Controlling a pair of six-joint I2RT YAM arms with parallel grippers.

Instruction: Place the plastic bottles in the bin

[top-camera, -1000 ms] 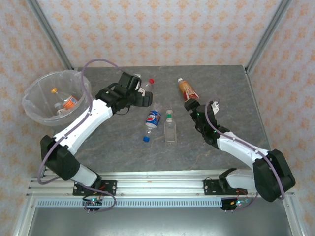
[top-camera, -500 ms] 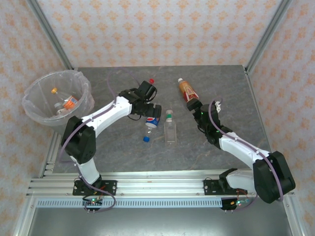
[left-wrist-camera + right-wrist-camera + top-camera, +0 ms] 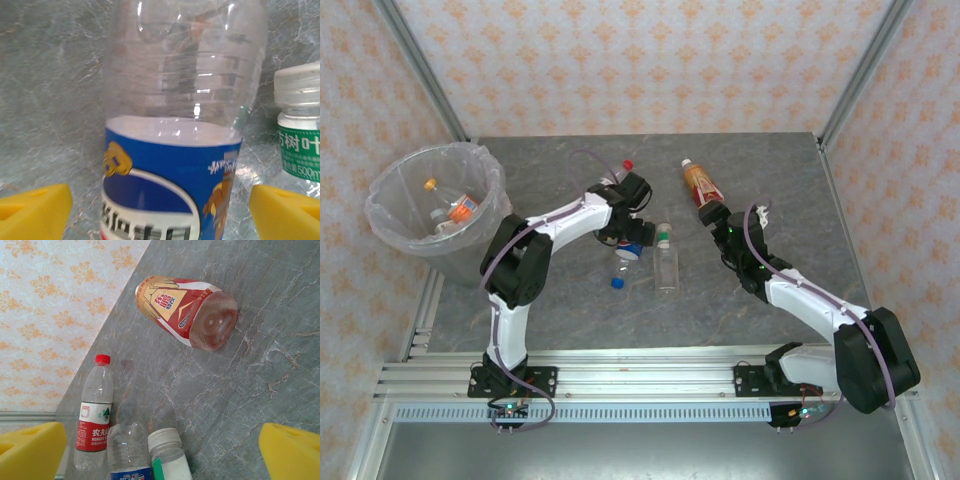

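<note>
The left hand (image 3: pixel 160 212) is released, its yellow pads (image 3: pixel 32 207) standing on either side of the blue-label bottle (image 3: pixel 175 165) with a strip of table (image 3: pixel 50 100) showing on each side. That bottle is clear and looks empty, and it lies near the middle of the table. Its label is deep blue with a white curved band, small orange-brown figures and large Chinese characters cut off at the frame's lower edge.

Just beside it, at 3 o'clock in the left wrist view, lies the green-label bottle (image 3: pixel 300 125). It has a white cap, white Chinese characters on green, and "500m" running off the edge.

The right hand (image 3: pixel 710 212) is also released and holds nothing. It points at the base of the red-label bottle (image 3: pixel 187 310), which lies on its side at 1 o'clock from the table's centre. Its red wrapper carries a gold panel with Chinese characters too small to read.

At 11 o'clock lies the Nongfu Spring bottle (image 3: pixel 94 412), red-capped and clear. Its red and white label reads "NONGFU SPRING" under Chinese characters.

The bin (image 3: pixel 440 148) stands off the table's edge at 10 o'clock, with an orange-labelled bottle (image 3: pixel 463 208) inside.
</note>
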